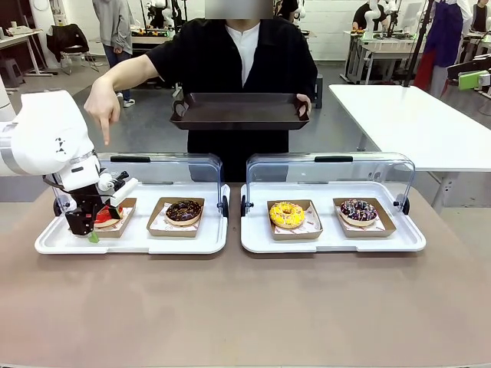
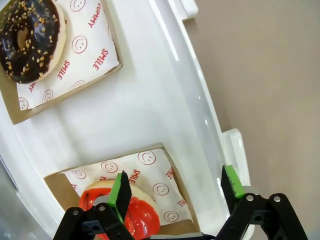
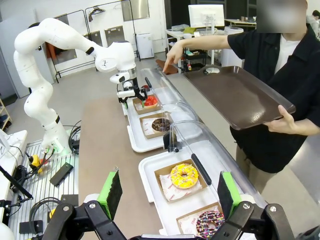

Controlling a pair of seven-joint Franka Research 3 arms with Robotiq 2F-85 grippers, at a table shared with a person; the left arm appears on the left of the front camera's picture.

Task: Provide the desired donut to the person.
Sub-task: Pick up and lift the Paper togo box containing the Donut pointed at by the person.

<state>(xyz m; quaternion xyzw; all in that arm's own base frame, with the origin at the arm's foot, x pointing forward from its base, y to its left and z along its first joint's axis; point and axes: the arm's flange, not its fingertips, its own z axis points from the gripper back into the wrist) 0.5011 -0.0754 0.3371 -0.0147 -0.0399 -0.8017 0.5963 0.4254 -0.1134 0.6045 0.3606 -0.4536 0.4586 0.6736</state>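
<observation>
Zero donuts handed over; my left gripper [image 2: 176, 186], fingers apart, hovers at the red donut [image 2: 142, 220] on the left white tray's [image 2: 150, 100] outer end; right gripper [image 3: 170, 195] spread, empty; person's brown tray [image 1: 239, 115] waits beyond the white tray.

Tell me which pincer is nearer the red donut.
Left. The left pincer is down at the red donut, jaws open, with one finger over it. The right pincer hangs far away, high up off to the right.

Red-glazed donut [image 1: 109, 215] lies flat on smiley paper (person [image 1: 207, 69] pointing)
</observation>
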